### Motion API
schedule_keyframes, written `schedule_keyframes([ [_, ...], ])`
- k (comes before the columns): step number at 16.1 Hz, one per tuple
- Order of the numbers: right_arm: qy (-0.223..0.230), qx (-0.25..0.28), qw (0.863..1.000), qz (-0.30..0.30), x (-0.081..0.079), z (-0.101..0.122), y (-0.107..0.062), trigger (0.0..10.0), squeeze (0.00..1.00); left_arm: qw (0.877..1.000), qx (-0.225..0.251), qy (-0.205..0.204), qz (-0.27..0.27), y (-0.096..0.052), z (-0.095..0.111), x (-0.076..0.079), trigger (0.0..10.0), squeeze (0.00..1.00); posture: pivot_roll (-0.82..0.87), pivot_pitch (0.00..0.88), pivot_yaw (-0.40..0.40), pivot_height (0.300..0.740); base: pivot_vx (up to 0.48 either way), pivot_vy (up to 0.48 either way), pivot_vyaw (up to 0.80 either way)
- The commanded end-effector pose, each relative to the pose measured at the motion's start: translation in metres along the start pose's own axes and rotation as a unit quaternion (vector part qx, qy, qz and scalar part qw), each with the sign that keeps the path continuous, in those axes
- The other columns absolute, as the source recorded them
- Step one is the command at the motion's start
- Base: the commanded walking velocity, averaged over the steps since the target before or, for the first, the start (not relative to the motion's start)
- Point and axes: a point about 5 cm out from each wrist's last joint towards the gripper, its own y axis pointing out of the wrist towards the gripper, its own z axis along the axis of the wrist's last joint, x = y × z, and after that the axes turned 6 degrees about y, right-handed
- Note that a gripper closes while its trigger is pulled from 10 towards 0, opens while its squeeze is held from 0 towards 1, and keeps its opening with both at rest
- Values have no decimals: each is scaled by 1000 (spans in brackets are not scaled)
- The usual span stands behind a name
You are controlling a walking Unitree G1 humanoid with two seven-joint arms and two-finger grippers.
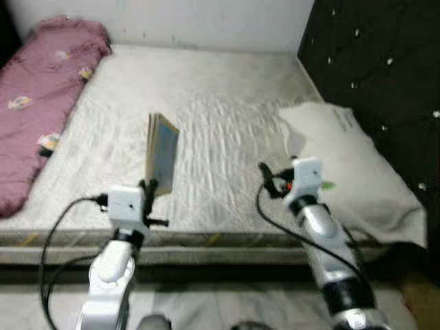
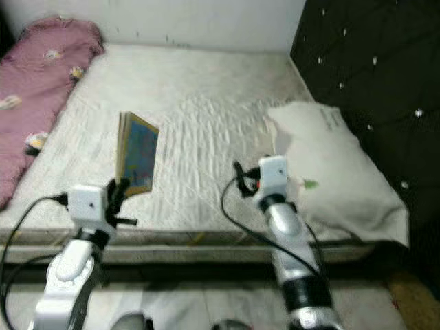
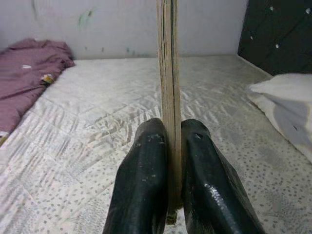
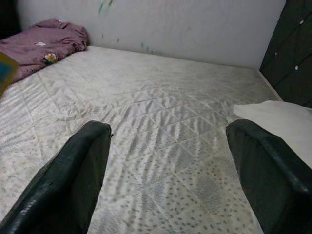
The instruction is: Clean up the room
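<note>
Above the quilted bed (image 1: 227,103), the left gripper (image 3: 168,165) clamps a thin book (image 1: 162,152) upright; the right gripper (image 4: 168,170) gapes empty near the pillow (image 1: 347,165). Stowing remains.

White quilted mattress (image 1: 227,117), dark tufted headboard (image 1: 385,62), pale wall (image 1: 206,20)
</note>
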Motion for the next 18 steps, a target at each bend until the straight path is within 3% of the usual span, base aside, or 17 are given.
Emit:
schedule_keyframes([
  [1,-1,11,1000,-2,-1,5,2,10000,0,999,35,4,-3,1,13,-1,10000,0,69,51,-66,740,292,0,0],
  [11,-1,13,1000,-4,0,6,2,10000,0,999,33,2,-3,2,13,-1,10000,0,68,53,-67,740,376,0,0],
  [16,-7,17,1000,0,-1,7,2,10000,0,1000,19,5,18,3,9,-5,10000,0,69,53,-67,740,0,0,0],
  [18,-7,16,1000,-3,-1,7,2,10000,0,1000,19,9,20,3,10,-5,10000,0,68,53,-67,740,0,0,-606],
])
